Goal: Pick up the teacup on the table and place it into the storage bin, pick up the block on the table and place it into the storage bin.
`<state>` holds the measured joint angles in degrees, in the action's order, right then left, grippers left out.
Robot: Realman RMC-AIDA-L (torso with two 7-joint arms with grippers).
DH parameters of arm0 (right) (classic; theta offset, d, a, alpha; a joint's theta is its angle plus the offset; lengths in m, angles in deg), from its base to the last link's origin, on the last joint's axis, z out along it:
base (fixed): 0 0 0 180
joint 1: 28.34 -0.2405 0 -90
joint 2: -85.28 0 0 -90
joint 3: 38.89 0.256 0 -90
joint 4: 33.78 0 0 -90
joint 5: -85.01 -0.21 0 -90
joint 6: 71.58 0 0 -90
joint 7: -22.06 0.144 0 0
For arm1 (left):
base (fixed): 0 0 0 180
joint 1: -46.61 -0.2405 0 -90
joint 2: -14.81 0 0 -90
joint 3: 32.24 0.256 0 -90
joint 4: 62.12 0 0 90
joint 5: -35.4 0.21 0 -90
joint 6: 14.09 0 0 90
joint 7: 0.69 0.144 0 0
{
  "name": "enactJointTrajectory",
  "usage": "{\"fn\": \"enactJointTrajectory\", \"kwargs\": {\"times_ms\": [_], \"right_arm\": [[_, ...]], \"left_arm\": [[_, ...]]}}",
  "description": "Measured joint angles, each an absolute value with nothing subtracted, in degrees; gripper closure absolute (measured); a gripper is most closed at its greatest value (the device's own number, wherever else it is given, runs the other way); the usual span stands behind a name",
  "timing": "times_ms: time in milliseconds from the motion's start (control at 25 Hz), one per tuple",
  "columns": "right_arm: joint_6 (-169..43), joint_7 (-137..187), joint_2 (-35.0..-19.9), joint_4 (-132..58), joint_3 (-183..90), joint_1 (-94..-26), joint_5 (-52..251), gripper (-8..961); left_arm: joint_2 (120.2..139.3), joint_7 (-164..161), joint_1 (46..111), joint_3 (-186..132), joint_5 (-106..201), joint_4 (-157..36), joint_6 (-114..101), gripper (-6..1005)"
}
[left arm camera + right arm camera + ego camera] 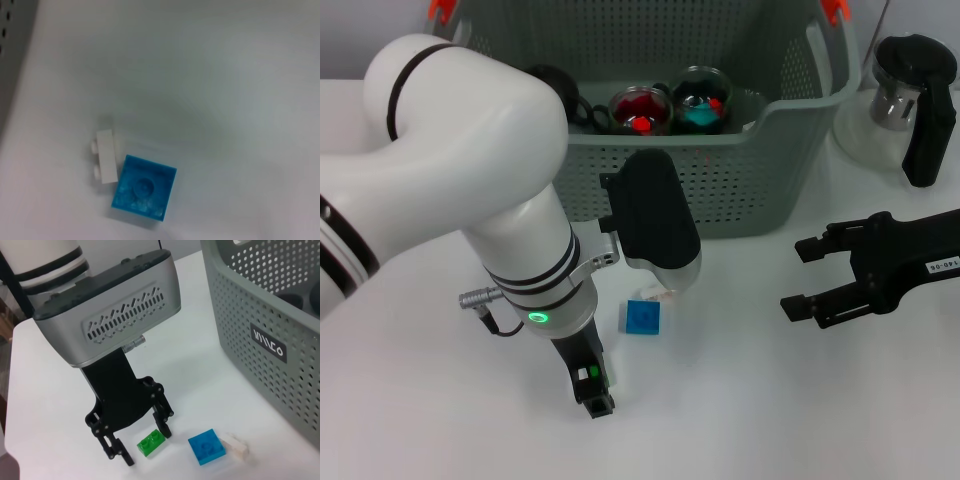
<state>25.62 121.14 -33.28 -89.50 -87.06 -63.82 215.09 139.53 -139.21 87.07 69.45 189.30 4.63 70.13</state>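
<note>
My left gripper (592,395) points down at the table in front of the storage bin (720,190). The right wrist view shows this left gripper (142,445) open, its fingers standing either side of a small green block (151,442) that lies on the table. A blue block (642,317) and a small white block (236,447) lie just beside it, toward the bin; both also show in the left wrist view, blue block (144,187) touching white block (106,156). Two glass teacups (640,108) holding coloured pieces stand inside the bin. My right gripper (794,276) hovers open at the right.
A glass pot with a black handle (910,95) stands on the table right of the bin. A dark object (555,80) lies in the bin's left part. The bin's perforated wall (260,315) rises close behind the blocks.
</note>
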Motion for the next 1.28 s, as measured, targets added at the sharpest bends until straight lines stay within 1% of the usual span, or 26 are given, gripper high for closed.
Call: {"fn": "enactJointTrajectory", "kwargs": {"times_ms": [400,600,760,880,960,1080,1200,1280], "right_arm": [[25.62,121.11,-33.35,-89.20,-87.05,-63.73,215.09,29],[25.64,121.11,-33.30,-89.09,-87.05,-63.68,215.09,30],[25.63,121.04,-33.09,-88.69,-87.06,-63.65,215.09,30],[25.55,120.99,-32.78,-87.95,-87.04,-63.44,215.09,31],[25.53,120.64,-32.67,-87.52,-86.86,-63.18,215.08,31],[25.51,119.89,-32.64,-87.24,-86.70,-62.87,215.11,31],[25.42,119.66,-32.39,-86.98,-86.82,-62.82,215.17,32],[25.37,119.65,-32.19,-86.81,-86.99,-62.89,215.18,32]], "left_arm": [[139.44,-140.20,87.25,69.36,189.26,4.63,70.47,484],[139.42,-140.88,87.02,68.16,189.53,8.03,72.20,595],[139.30,-140.48,86.10,62.55,188.45,14.09,76.24,575],[139.25,-138.66,84.12,53.92,184.59,20.59,78.92,560],[139.13,-136.09,82.75,45.58,177.65,24.39,80.88,550],[138.81,-132.46,82.61,33.31,166.25,26.28,83.40,534],[137.69,-130.81,84.62,23.61,158.85,25.72,83.83,519],[136.31,-130.89,86.59,20.41,157.31,24.26,82.21,509]]}}
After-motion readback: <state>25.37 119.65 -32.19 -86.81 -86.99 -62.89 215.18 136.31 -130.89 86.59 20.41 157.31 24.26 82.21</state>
